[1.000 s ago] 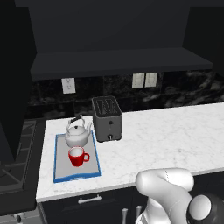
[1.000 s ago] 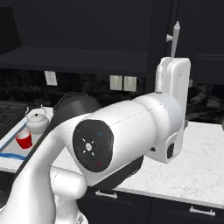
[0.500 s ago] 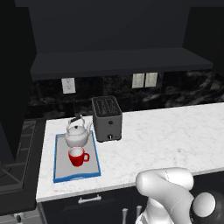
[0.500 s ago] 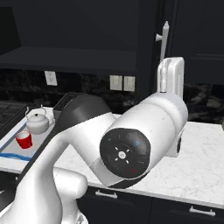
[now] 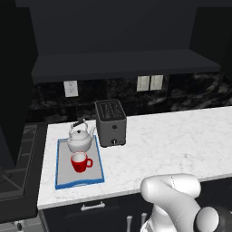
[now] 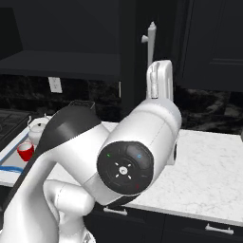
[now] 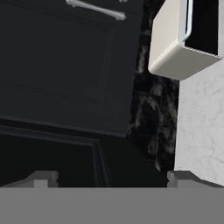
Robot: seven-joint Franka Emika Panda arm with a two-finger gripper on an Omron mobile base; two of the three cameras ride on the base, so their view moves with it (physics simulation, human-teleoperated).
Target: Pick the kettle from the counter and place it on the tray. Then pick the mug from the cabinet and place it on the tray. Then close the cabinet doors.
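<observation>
The kettle and the red mug both stand on the blue-rimmed tray, kettle at the far end and mug just in front of it, with the dark toaster beside the tray on the white marble table. In the hand view the pincer stands wide apart with nothing between its tips, facing a dark panelled cabinet door with a silver bar handle.
</observation>
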